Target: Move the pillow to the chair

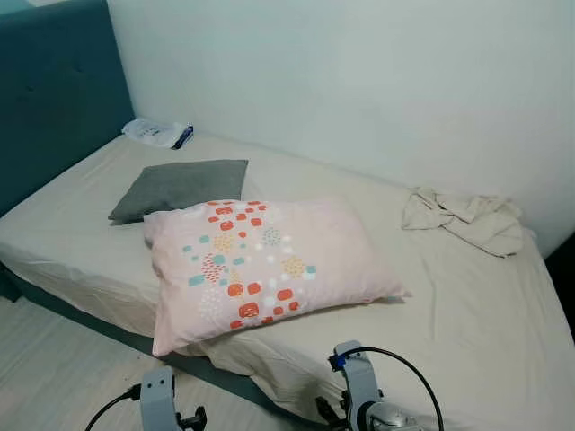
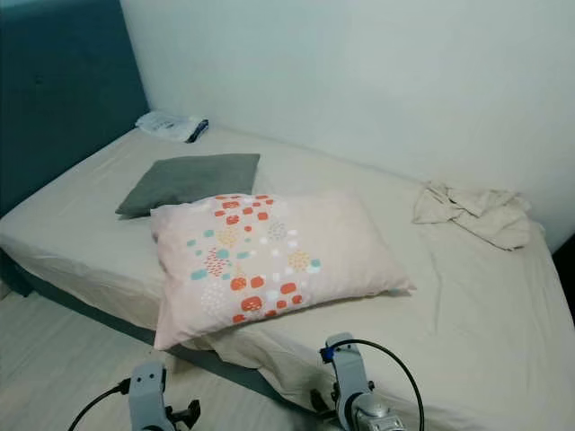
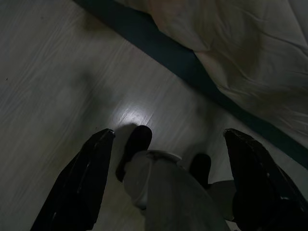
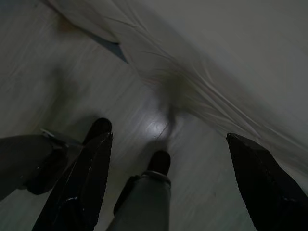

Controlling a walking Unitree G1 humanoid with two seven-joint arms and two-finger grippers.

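Bedroom scene, read from the robot's left to its right. At far left stands a teal upholstered headboard [image 1: 54,99]; beside it, at the far corner of the bed with its cream fitted sheet [image 1: 467,305], lies a small white-and-dark folded packet [image 1: 157,133]. Next comes a flat grey square cushion [image 1: 180,187], and touching its near edge, slightly overlapping it, the large pale-pink rectangular pillow printed with orange, teal and white spots [image 1: 265,265]. This pillow lies flat on the mattress, one corner overhanging the near edge above the teal bed base [image 3: 192,67] and the pale wood-grain floor [image 3: 57,82]. Further right, near the white wall, sits a crumpled beige cloth [image 1: 467,218], well apart from the pillow. Both arms hang low in front of the bed: the left gripper [image 3: 168,180] points down at the floor, its two black fingers [image 3: 82,183] spread wide with nothing between them; the right gripper [image 4: 173,185] hangs likewise beside the draped sheet, fingers [image 4: 82,187] wide apart and empty. Task status, as a judgement: nothing is yet accomplished. The pillow is untouched on the bed, neither gripper is near it, and the pictures give no sight of a chair. What is left is the whole sequence: reaching over the mattress edge, grasping the pillow, carrying it and setting it on the chair.
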